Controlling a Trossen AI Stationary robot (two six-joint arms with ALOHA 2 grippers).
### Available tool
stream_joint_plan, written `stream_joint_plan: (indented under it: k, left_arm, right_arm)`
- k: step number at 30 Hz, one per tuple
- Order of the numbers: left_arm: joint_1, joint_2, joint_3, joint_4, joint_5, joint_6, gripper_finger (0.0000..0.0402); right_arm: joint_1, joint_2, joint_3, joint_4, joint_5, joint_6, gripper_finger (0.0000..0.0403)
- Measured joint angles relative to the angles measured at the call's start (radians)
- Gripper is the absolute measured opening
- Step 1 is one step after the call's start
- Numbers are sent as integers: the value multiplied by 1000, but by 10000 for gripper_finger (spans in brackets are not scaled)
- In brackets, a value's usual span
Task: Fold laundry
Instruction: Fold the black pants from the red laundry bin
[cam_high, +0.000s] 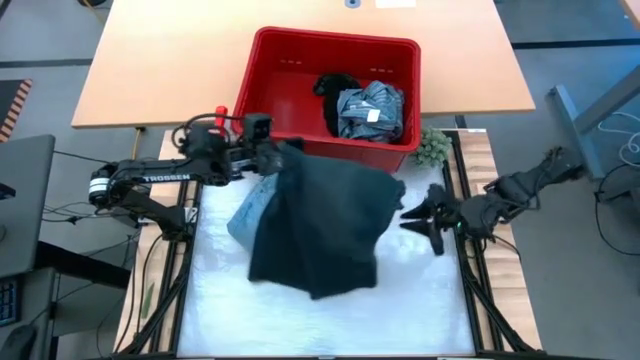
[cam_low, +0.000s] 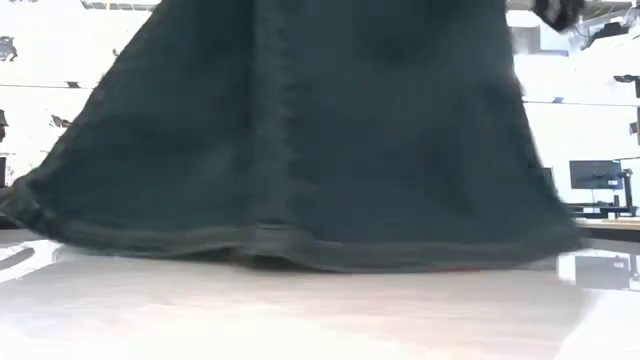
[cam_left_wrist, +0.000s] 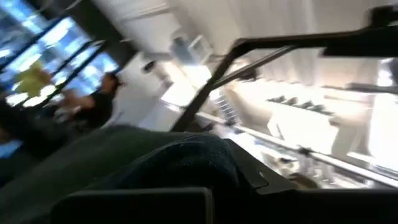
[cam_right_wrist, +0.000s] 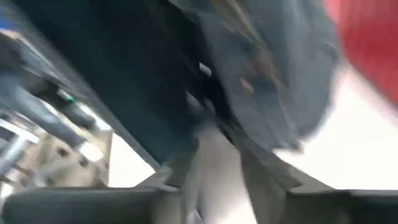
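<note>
A large dark garment (cam_high: 320, 225) of the laundry hangs from my left gripper (cam_high: 280, 158), which is shut on it just in front of the red basket (cam_high: 262, 80). In the low view the garment (cam_low: 300, 130) fills the picture, and its hem (cam_low: 300, 250) hangs just above the table. A light blue garment (cam_high: 250, 212) lies partly under it. My right gripper (cam_high: 418, 215) stands open at the dark garment's right edge, fingers pointing toward it. I cannot tell whether it touches the cloth. My left gripper pinches a bunched upper part of the dark garment (cam_left_wrist: 180, 158) between its two fingers, which slant upward. One layer or several, I cannot tell. The garment hangs slack below the fingers and spreads out, its lower hem (cam_low: 300, 250) just above the table.
The red basket holds a black garment (cam_high: 335, 90) and a grey-blue striped one (cam_high: 372, 110). A small green fuzzy ball (cam_high: 433, 147) sits by the basket's right near corner. The white table cover (cam_high: 420, 300) shows bare in front of and to the right of the garment.
</note>
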Motion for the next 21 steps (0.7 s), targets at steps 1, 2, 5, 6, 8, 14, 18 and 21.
stream_joint_plan:
  k: [1,2,5,6,8,14,18,21]
  left_arm:
    - [-4,0,0,29,-1,-11,0]
    - [-8,-1,0,52,-1,-23,0]
    - [-23,-1,0,84,-2,-48,0]
    - [-29,-1,0,86,-7,-51,0]
    - [-41,-1,0,86,-28,-56,0]
    - [-68,0,0,87,-102,-74,0]
    - [-91,0,0,89,-212,-154,0]
    - [-105,0,0,77,-280,-236,0]
  right_arm:
    - [24,24,-8,95,21,-25,126]
    - [44,47,-14,180,41,-60,102]
    - [87,148,-24,453,117,-215,26]
    - [92,182,-24,569,145,-286,18]
    - [92,256,-21,804,180,-405,20]
    - [49,472,34,1183,254,-685,16]
    - [0,583,144,1313,315,-894,17]
    - [-38,673,256,1323,420,-1069,17]
